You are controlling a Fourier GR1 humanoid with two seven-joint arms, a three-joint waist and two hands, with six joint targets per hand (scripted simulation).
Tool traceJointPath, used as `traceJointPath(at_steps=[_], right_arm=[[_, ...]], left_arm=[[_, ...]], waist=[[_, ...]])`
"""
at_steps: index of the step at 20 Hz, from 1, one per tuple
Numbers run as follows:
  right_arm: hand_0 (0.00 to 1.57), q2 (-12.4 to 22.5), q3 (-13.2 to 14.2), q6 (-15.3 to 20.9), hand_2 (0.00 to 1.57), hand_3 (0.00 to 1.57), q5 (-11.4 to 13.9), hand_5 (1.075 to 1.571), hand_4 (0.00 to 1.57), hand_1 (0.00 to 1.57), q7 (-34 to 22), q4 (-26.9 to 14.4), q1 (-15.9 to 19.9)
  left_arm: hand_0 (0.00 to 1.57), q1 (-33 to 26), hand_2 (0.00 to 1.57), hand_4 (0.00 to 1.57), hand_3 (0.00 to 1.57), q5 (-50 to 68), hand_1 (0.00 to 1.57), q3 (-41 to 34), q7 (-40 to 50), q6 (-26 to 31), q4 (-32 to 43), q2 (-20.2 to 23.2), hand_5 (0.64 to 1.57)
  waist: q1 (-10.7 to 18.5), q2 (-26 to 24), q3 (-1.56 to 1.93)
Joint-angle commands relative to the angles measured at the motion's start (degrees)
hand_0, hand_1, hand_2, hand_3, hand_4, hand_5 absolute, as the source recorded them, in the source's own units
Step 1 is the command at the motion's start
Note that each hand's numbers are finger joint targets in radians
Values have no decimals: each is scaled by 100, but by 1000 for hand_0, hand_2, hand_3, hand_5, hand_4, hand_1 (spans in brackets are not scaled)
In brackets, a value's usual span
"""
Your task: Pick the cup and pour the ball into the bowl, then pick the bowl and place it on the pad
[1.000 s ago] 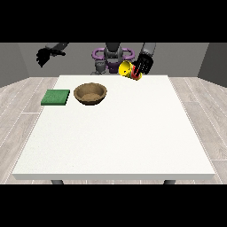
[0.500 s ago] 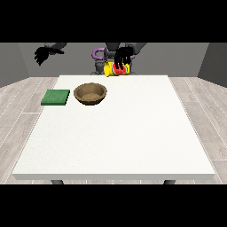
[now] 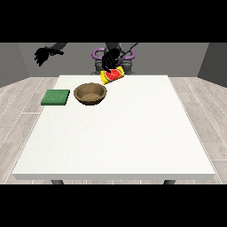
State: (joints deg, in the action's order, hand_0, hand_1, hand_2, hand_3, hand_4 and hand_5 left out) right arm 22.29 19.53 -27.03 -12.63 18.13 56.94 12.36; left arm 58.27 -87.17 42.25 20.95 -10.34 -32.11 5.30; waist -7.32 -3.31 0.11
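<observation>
White bench (image 3: 119, 133), large and rectangular, seen from the side opposite the robot, with pale plank flooring around it. Brown bowl (image 3: 90, 94) — upright on the bench in its far left part as viewed, its hollow showing a brown bottom. Green pad (image 3: 56, 97) — flat square lying on the bench just left of the bowl, close beside it but apart from it. Yellow cup (image 3: 111, 76) — held in the air above the far edge of the bench, to the right of the bowl and a little beyond it, tilted over so that its side faces the camera; the red that shows is a print on the cup's outside. The hand at the view's right (image 3: 111, 59) sits over the upper side of the cup, black fingers curled down round it, grasping it. The hand at the view's left (image 3: 43, 55) is raised well clear of the bench, beyond its far left corner and touching nothing, fingers hanging down in a relaxed spread. Robot's torso visible behind the cup, partly hidden by the arm.
</observation>
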Motion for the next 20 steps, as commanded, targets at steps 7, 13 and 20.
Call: traceJointPath(at_steps=[7, 13, 20], right_arm=[[0, 31, 16, 72, 0, 0, -65, 1571, 0, 0, -304, -85, 116], [0, 41, 133, 79, 0, 0, -182, 1568, 0, 0, -436, -67, -199], [0, -247, 150, 455, 0, 0, -212, 1568, 364, 0, -431, 51, 8]], left_arm=[[1445, 288, 1571, 1527, 1571, -925, 1445, 342, -457, 769, -80, -105, 1134], [1306, -383, 1571, 1571, 1571, 1048, 1306, -1719, 222, -381, -855, -153, 1069], [558, -1494, 0, 891, 0, 3693, 558, -3418, -362, -1695, -1882, -515, 1502]], waist=[[133, -23, -11], [500, -235, -65], [917, 365, -144]])
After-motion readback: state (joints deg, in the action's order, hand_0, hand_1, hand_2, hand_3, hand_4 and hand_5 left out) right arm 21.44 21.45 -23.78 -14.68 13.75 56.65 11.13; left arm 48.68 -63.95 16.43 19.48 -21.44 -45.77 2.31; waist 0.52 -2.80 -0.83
